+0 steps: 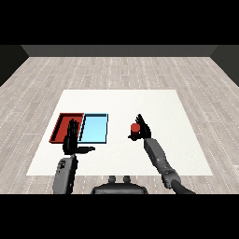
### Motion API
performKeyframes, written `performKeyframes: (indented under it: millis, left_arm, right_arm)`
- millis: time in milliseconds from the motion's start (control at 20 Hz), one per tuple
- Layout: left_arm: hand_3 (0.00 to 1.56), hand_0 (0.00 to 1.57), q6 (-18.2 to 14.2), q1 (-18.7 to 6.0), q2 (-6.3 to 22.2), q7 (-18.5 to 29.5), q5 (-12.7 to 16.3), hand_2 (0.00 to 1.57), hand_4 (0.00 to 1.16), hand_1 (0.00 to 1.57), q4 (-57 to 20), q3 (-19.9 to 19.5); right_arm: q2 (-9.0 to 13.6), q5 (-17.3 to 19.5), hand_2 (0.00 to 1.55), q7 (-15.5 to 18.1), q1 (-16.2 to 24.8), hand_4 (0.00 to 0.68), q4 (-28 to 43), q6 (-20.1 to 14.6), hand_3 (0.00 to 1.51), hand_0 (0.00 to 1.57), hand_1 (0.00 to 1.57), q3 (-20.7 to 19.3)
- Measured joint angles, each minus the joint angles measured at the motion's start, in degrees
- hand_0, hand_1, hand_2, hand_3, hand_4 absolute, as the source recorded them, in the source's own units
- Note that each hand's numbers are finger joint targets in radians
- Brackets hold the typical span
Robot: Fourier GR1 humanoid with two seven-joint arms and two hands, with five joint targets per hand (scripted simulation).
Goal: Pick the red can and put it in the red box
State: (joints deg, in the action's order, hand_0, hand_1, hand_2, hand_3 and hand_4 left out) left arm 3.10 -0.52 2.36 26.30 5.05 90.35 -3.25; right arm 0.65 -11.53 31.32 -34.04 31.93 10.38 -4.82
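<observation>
A small red can [135, 128] stands upright on the white table [121, 105], right of the trays. My right hand [142, 129] is right beside it, fingers and thumb spread on either side of the can without curling round it. The red tray [64, 122] lies at the left of the table, with the light blue tray [94, 128] touching its right side. My left hand [71, 139] is held upright in front of the red tray's near edge, fingers straight and thumb pointing right, holding nothing.
Both trays hold nothing. White table surface stretches behind the can and trays and to the far right. Grey wooden floor surrounds the table.
</observation>
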Motion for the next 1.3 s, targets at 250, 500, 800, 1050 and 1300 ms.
performKeyframes:
  millis: [250,500,800,1050,1300]
  left_arm:
    - [0.0,0.0,-0.1,-0.1,0.3,-1.3,0.6,0.0,0.0,0.0,1.4,-0.5]
    - [0.0,0.0,-1.1,0.1,-0.5,-2.5,-0.2,0.0,0.0,0.0,3.0,0.8]
    - [0.0,0.0,-0.8,-0.5,0.1,-3.5,0.0,0.0,0.0,0.0,3.0,0.3]
    - [0.0,0.0,-0.4,-1.2,0.2,-1.9,-0.2,0.0,0.0,0.0,0.4,0.0]
    - [0.0,0.0,-0.3,-0.2,-0.4,-2.2,-0.4,0.0,0.0,0.0,1.8,1.5]
  right_arm:
    - [-0.1,0.6,0.0,1.4,-2.3,0.0,-4.1,-3.4,0.0,0.0,0.0,0.6]
    - [-0.3,-0.5,1.46,0.5,-3.6,0.614,-5.8,-10.7,1.42,1.47,1.47,1.1]
    - [-0.4,-2.6,1.45,3.4,-6.4,0.587,-10.8,-16.4,1.4,1.46,1.46,4.3]
    - [-0.4,-1.9,1.43,2.3,-6.4,0.599,-8.9,-18.4,1.37,1.44,1.44,5.7]
    - [0.9,-0.3,1.43,0.7,-5.1,0.625,-3.3,-18.0,1.37,1.43,1.43,6.5]
